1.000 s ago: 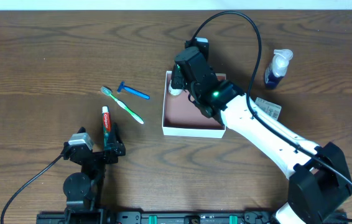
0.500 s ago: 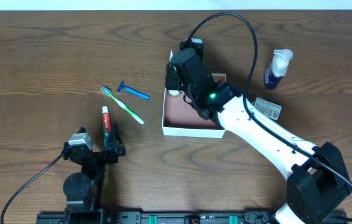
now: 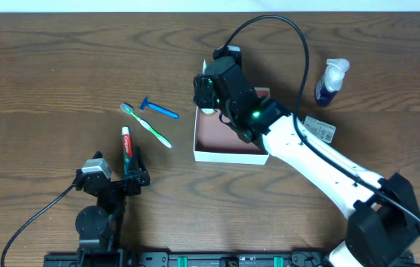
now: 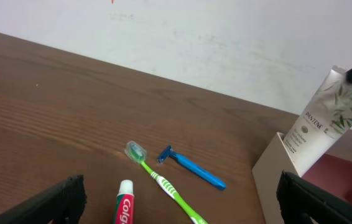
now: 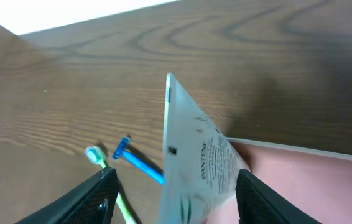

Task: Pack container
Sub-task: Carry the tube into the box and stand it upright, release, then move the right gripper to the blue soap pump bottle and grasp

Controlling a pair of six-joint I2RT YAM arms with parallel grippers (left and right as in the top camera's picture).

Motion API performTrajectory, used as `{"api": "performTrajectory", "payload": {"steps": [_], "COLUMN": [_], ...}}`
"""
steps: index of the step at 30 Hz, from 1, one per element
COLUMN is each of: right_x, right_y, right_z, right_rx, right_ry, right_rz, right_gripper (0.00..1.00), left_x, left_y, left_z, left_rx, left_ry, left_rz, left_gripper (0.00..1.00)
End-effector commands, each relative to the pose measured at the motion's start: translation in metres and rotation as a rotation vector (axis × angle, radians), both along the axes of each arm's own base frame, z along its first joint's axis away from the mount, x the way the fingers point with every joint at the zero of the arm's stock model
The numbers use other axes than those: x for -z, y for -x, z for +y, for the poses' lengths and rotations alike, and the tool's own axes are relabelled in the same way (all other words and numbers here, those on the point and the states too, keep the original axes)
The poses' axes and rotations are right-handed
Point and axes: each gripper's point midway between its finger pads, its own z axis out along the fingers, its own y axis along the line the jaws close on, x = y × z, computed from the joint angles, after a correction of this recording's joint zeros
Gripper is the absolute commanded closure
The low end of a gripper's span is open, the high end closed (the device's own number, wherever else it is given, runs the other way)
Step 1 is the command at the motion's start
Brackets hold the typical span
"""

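**Overhead.** The container sits just right of table centre, open side up. The right arm reaches from the 5 o'clock corner of the table toward 11 o'clock, with its wrist over the container's 11 o'clock corner. The right gripper hangs at that corner, and a white tube shows beneath it. The left arm is folded low at 7 o'clock. The left gripper points to 12 o'clock, with a toothpaste lying at its tips.

**Left wrist.** The fingers are spread wide and pinch nothing. The tube leans toward 1 o'clock, its lower end inside the container.

**Right wrist.** The fingers flank the tube. The finger at 3 o'clock looks to be against it, while a gap shows at the other. The tube is not pinched.
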Motion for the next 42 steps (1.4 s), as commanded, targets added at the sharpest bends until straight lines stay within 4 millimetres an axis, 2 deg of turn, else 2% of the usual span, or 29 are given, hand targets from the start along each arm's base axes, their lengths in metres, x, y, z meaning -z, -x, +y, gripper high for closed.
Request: {"api": "performTrajectory", "payload": {"steps": [1,3,5,9,13,15,18,20,25,29,35,42], "right_x": [-0.072,-0.09,-0.106,-0.117,-0.105,-0.094,-0.076,-0.067,-0.043,-0.024,0.003,0.018], "right_y": [0.011,0.017,0.022,0.033,0.038,0.039,0.039,0.037,0.03,0.024,0.005,-0.022], "right_z": [-0.008,-0.023,-0.046,-0.117,-0.191,-0.22,-0.258,-0.274,-0.303,-0.317,-0.324,-0.321], "right_rx": [-0.026,-0.013,0.033,0.193,0.361,0.417,0.488,0.502,0.511,0.503,0.416,0.249], "right_ry": [-0.041,-0.023,0.011,0.127,0.254,0.303,0.365,0.402,0.484,0.531,0.63,0.676], "right_rz": [-0.133,-0.168,-0.195,-0.179,-0.094,-0.038,0.045,0.084,0.166,0.223,0.261,0.22], "right_gripper": [0.37,0.37,0.33,0.28,0.27,0.27,0.26,0.27,0.26,0.26,0.26,0.26], "left_x": [0.016,0.016,0.016,0.016,0.016,0.016,0.016,0.016,0.016,0.016,0.016,0.016], "left_y": [0.001,0.001,0.001,0.001,0.001,0.001,0.001,0.001,0.001,0.001,0.001,0.001], "left_z": [-0.001,-0.001,-0.001,-0.001,-0.001,-0.001,-0.001,-0.001,-0.001,-0.001,-0.001,-0.001], "left_rx": [0.007,0.007,0.007,0.007,0.007,0.007,0.007,0.007,0.007,0.007,0.007,0.007], "left_ry": [-0.012,-0.012,-0.012,-0.012,-0.012,-0.012,-0.012,-0.012,-0.012,-0.012,-0.012,-0.012], "left_rz": [0.047,0.046,0.047,0.047,0.047,0.047,0.047,0.047,0.046,0.047,0.047,0.047], "left_gripper": [0.02,0.02,0.02,0.02,0.02,0.02,0.02,0.02,0.02,0.02,0.02,0.02]}}
